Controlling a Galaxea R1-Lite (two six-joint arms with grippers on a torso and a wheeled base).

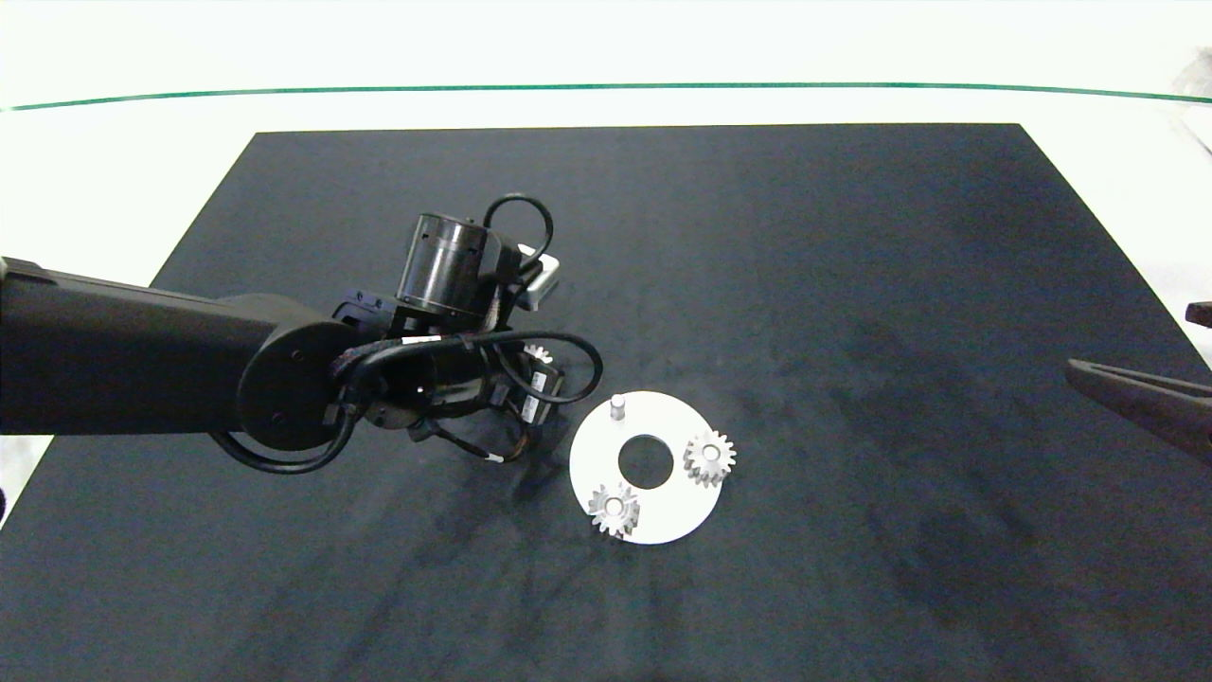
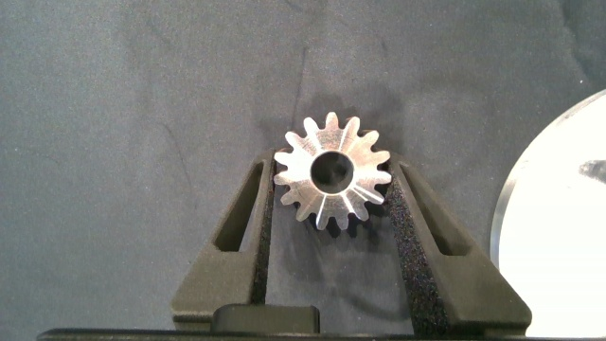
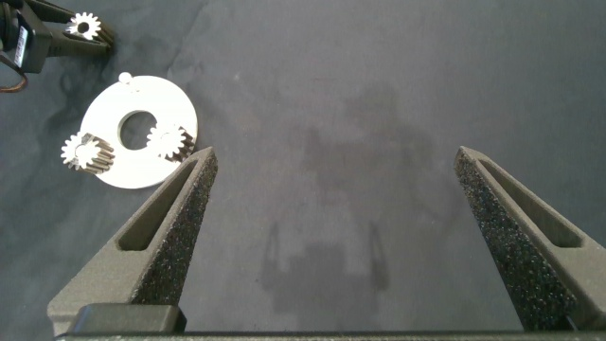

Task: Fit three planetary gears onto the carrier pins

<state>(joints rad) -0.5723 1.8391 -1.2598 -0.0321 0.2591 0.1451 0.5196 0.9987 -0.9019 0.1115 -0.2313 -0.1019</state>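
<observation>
A flat white disc (image 1: 677,502) lies on the black mat. Two planetary gears (image 1: 709,458) (image 1: 614,510) sit on two of its carrier pins. The third carrier pin (image 1: 617,405) stands bare at the disc's far edge. My left gripper (image 2: 329,166) is shut on a third silver gear (image 2: 331,170), pinched between both pads just left of the disc's rim (image 2: 530,218). In the head view this gear (image 1: 538,353) peeks out from under the left wrist. My right gripper (image 3: 336,156) is open and holds nothing, far to the right of the disc (image 3: 114,99).
The black mat (image 1: 852,284) covers most of the white table. Both of the right gripper's fingers (image 1: 1127,390) show at the right edge. The left arm (image 1: 142,360) and its cables reach in low over the mat's left half.
</observation>
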